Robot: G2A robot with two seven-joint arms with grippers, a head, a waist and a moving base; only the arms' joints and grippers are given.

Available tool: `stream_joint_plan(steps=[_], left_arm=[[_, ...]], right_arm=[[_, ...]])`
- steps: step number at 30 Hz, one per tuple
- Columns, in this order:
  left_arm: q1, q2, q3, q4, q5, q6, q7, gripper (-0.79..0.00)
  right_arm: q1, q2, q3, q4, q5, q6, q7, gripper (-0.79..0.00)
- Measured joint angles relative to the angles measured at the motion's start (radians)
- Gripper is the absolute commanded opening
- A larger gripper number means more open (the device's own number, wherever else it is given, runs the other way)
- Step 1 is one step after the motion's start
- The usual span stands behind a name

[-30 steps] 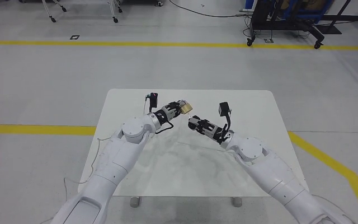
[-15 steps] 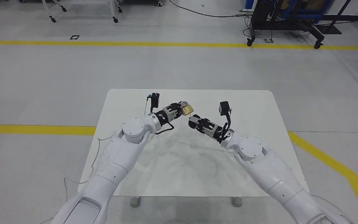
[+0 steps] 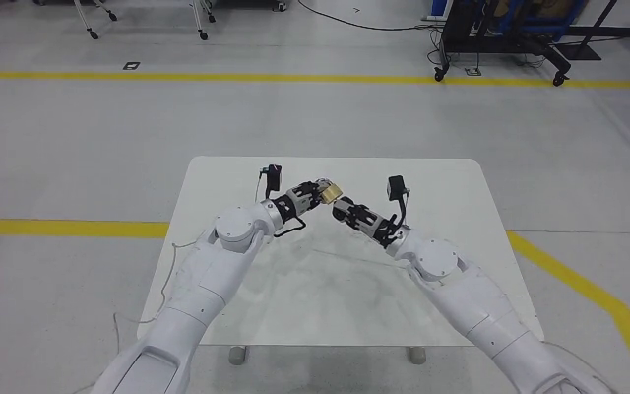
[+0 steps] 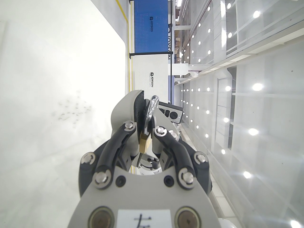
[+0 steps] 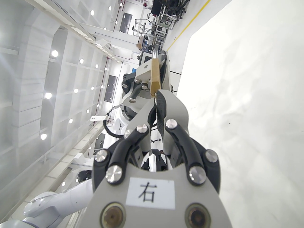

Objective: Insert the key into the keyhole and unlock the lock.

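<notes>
A brass padlock (image 3: 332, 190) with a silver shackle hangs above the white table (image 3: 443, 187), near its back middle. My left gripper (image 3: 321, 191) is shut on the shackle (image 4: 151, 110), and the brass body (image 4: 144, 143) shows between its fingers. My right gripper (image 3: 344, 206) is shut, and its tip (image 5: 157, 95) sits against the lower end of the padlock (image 5: 154, 77). The key is almost wholly hidden between the right pads; only a sliver of metal shows where they meet the lock. Whether it sits in the keyhole I cannot tell.
The tabletop (image 5: 237, 72) under both grippers is bare white with faint marks (image 4: 71, 112). Yellow floor lines (image 3: 98, 228) run beside the table, and racks on wheels (image 3: 512, 39) stand far behind it.
My right gripper has moved left toward the padlock, closing the gap until its tip meets the lock's lower end. The left gripper with the lock has barely shifted.
</notes>
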Motion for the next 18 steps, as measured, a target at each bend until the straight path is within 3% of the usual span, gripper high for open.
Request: stream_joint_plan(steps=[1,3,4,18], left_arm=[[0.000,0.000,-0.001,0.001,0.000,0.000,0.000,-0.785],[0.000,-0.001,-0.002,0.003,-0.002,0.000,0.002,-0.785],[0.000,-0.001,-0.003,0.003,-0.002,0.001,0.003,-0.785],[-0.004,-0.007,-0.014,0.023,-0.020,0.013,0.016,-0.785]], right_arm=[[-0.001,-0.003,0.001,0.001,0.006,-0.004,0.000,-0.785],[-0.002,-0.006,0.002,0.005,0.016,-0.008,0.003,-0.074],[-0.003,-0.008,0.004,0.007,0.021,-0.010,0.004,0.000],[-0.019,-0.018,0.025,0.013,0.078,-0.025,0.057,0.000]])
